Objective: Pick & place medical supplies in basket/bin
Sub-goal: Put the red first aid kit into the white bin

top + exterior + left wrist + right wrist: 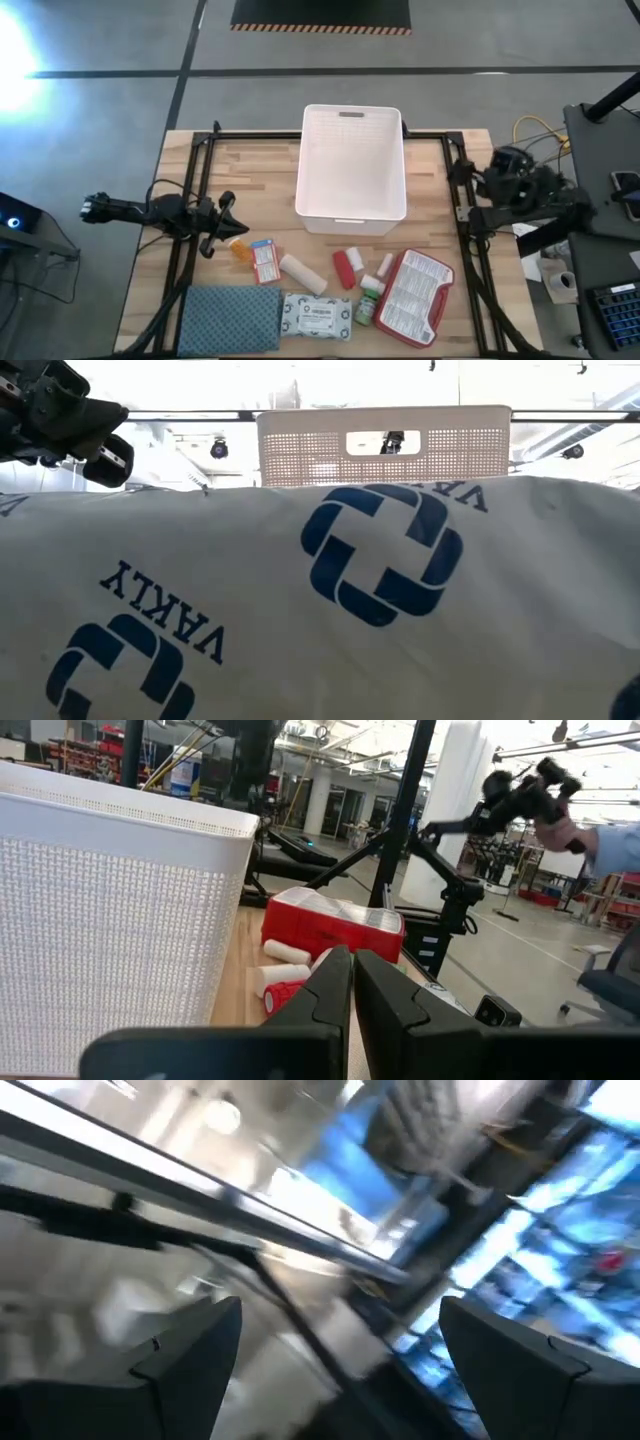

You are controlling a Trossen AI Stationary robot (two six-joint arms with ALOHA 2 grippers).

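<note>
We are holding our left gripper [228,222] clenched and empty, well above the table's left side, near the supplies [345,285] lying before the bin [352,170]. Our right gripper [500,170], released wide, is moving at the right edge.

The bin [352,170] stands at the middle back of the desk [250,175]. In front of it lie the supplies in a row: a small box [264,261], rolls [302,274], bottles [370,300] and a pouch [415,296] at the right. A wipes packet [317,317] lies nearest the front edge, with a folded cloth [230,319] left of it.
</note>
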